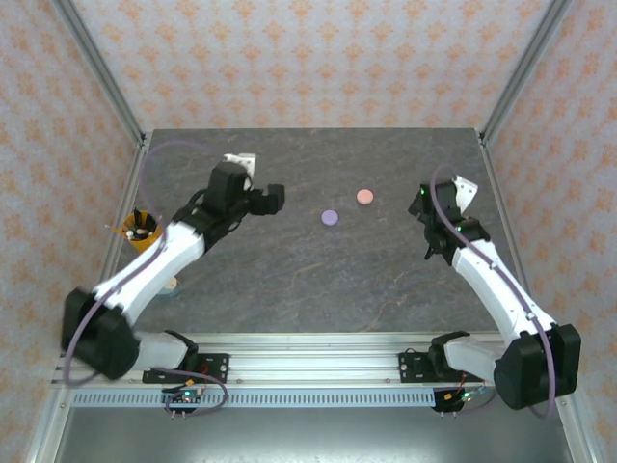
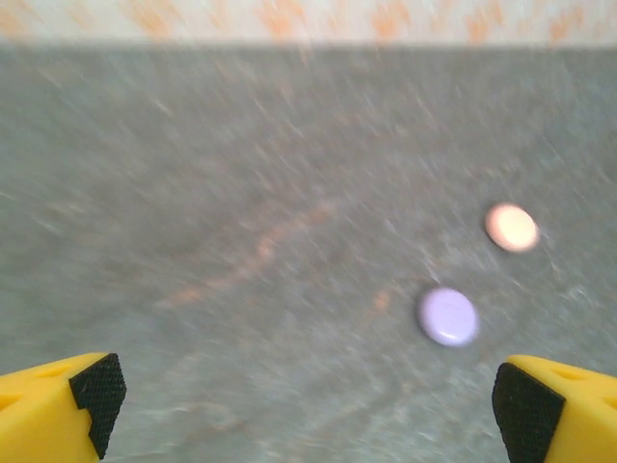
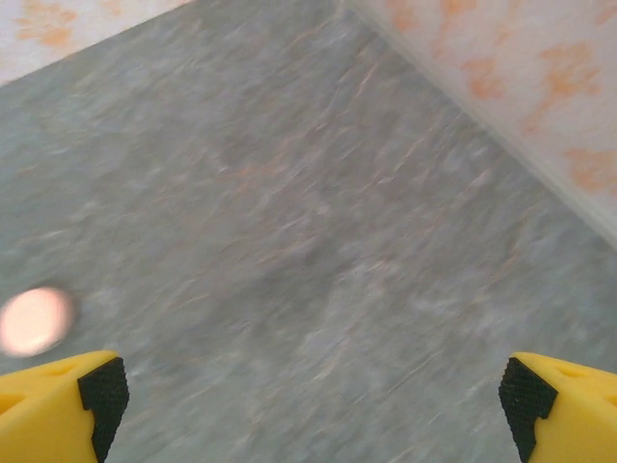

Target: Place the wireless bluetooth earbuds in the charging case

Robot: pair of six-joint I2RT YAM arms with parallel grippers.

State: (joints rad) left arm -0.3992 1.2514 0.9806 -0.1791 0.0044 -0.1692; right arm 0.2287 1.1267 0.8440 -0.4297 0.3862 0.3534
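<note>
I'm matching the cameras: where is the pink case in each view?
Top external: pink case, right of centre, up-right of the lilac case.
Left wrist: case on the right side, above the lilac case.
Right wrist: case at the left edge, low.
Shared landmark: grey table.

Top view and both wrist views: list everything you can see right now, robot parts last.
lilac case: 1, lilac, mid-table
pink case: 1, pink, just beyond and right of the lilac one, not touching it
cup: 1, orange, left table edge; contents unclear
table: 1, dark grey
left fingers: 2, yellow with black pads, open, nothing between, left of both cases
right fingers: 2, yellow with black pads, open, nothing between, right of the pink case
</note>
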